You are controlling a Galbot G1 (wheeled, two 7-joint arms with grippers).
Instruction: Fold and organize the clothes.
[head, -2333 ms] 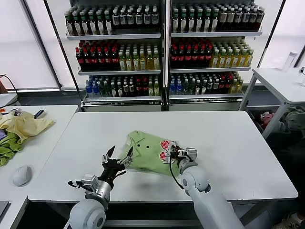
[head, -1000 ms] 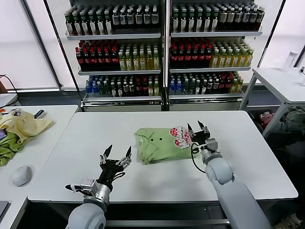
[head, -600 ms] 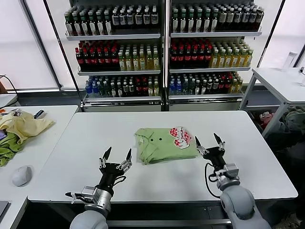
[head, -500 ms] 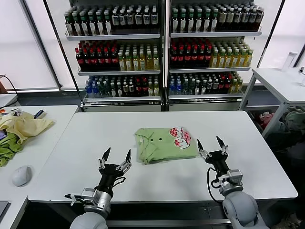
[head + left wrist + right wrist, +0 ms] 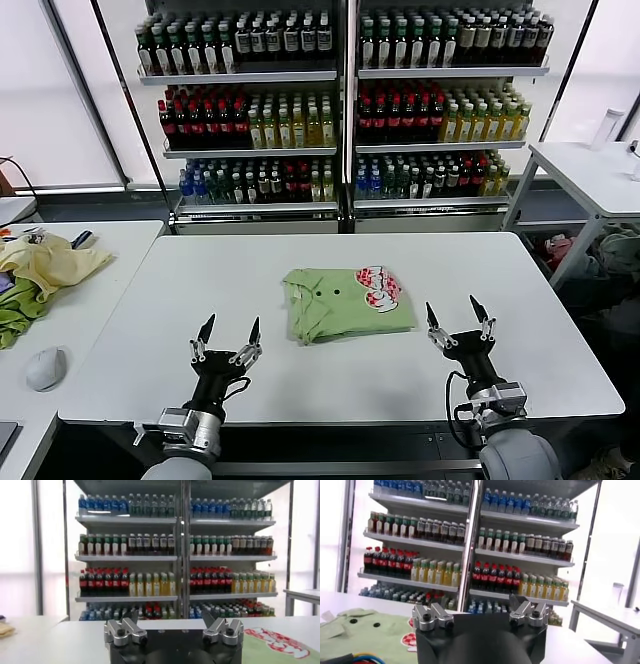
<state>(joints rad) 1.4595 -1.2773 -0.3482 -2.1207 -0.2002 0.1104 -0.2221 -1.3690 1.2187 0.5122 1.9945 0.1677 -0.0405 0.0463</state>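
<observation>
Since a second ago the right gripper (image 5: 459, 318) has pulled back from the shirt's patch toward the near edge of the bench (image 5: 520, 300), and the left gripper (image 5: 227, 336) has drawn a little nearer to the robot as well; the shirt has kept its place. The light green polo shirt (image 5: 345, 305) lies folded into a compact rectangle near the middle of the white bench, its buttoned collar toward the robot's left and its red-and-white patch (image 5: 379, 286) at the far right corner of the fold. Both grippers hover above the bench's near edge, well apart from the shirt, one to each side of it, and neither touches the fabric. The left gripper's fingers stand spread apart with nothing between them, and the right gripper's fingers are likewise spread wide and hold nothing. On a separate bench to the robot's left lie a pale yellow garment (image 5: 50, 264), a darker green cloth (image 5: 18, 310) and a computer mouse (image 5: 45, 367). Shelves of bottles (image 5: 340, 100) fill the background behind the bench.
</observation>
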